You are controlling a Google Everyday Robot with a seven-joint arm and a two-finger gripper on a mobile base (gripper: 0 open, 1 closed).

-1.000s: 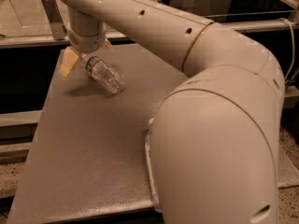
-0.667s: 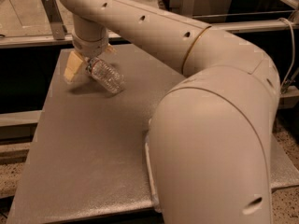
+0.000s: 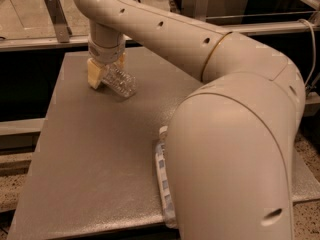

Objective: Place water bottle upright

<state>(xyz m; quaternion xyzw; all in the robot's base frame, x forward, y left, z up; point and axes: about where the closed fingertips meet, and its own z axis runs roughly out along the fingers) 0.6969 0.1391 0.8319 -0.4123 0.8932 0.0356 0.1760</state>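
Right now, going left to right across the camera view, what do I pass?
Metal bracket → gripper over the table's far-left corner, closing on the tilted water bottle → larger labelled bottle → robot arm's elbow.

Robot lab bay, grey worktable (image 3: 100,174), metal rails (image 3: 35,43), speckled floor (image 3: 12,196), pincer (image 3: 107,74) closing on water bottle (image 3: 123,83) at table's far left.
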